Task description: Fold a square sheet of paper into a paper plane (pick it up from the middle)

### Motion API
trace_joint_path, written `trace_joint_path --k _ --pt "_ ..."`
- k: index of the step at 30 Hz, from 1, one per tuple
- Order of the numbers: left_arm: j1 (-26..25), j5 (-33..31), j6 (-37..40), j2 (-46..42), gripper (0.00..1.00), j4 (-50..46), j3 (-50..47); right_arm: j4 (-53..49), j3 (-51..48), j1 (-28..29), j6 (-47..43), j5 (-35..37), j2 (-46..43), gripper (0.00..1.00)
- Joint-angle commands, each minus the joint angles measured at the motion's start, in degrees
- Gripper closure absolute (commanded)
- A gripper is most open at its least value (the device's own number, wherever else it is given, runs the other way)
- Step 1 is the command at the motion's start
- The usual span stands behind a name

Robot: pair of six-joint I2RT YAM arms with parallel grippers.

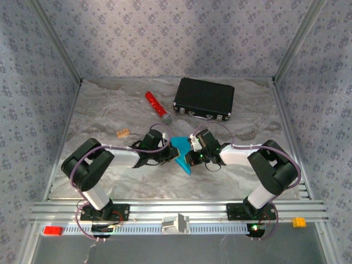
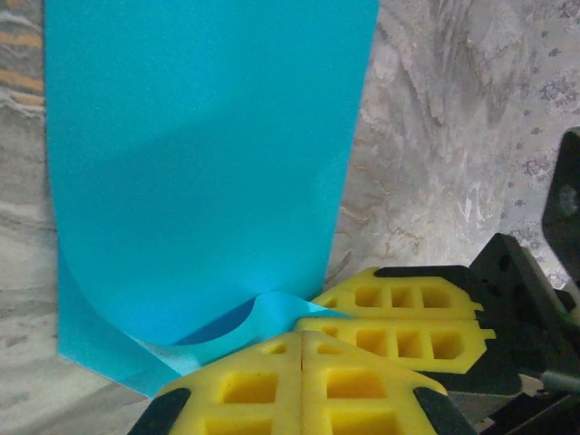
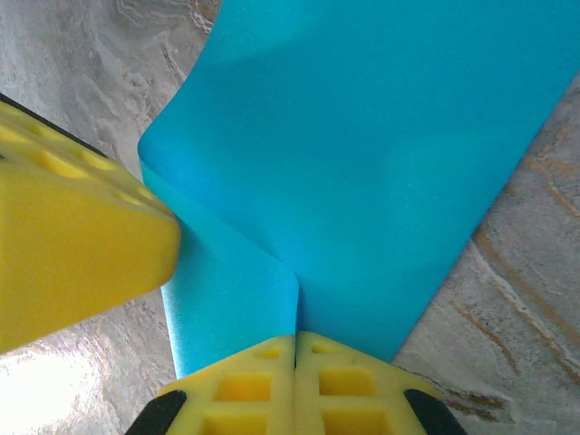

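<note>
Our left gripper (image 2: 302,349): jaws pressed together, nipping curled near edge of square sheet of paper (image 2: 199,172), as far as we judge. Our right gripper (image 3: 295,349): jaws together too, pinching sheet at crease. We think both meet at sheet middle so paper bends there for fold. Sheet sits over worktop (image 1: 110,110) centre, between arms. Black case (image 1: 204,99) and red cylinder (image 1: 157,105) well apart, behind.

Soft, even light from above, shadows faint. Glare whitens the table (image 3: 41,390) at the right wrist view's near left; gentle shading bands the square sheet of paper (image 2: 199,163).
</note>
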Motion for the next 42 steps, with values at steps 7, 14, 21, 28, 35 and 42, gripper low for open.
trace_joint_path --k 7,14,21,28,35,42 --pt "-0.55 0.26 0.08 1.28 0.95 2.05 -1.06 -2.6 0.36 -0.31 -0.27 2.36 1.18 0.95" --pt "-0.59 -0.83 0.96 2.17 0.94 1.8 -1.31 -2.61 0.33 -0.33 -0.29 2.36 1.18 0.95" --pt "-0.69 -1.52 1.62 3.11 0.93 2.18 -1.45 -2.53 0.31 -0.38 -0.11 2.15 1.2 0.95" --pt "-0.89 -1.84 1.89 4.43 0.93 2.36 -1.35 -2.61 0.28 -0.38 -0.05 2.18 1.22 0.95" --pt "-1.52 -2.64 2.46 5.42 0.93 0.81 -1.53 -2.73 0.44 -0.38 0.0 2.18 1.05 0.94" --pt "-1.51 -3.07 3.41 4.61 0.93 -1.39 -1.14 -4.26 1.58 -0.73 0.59 2.18 -0.37 0.84"
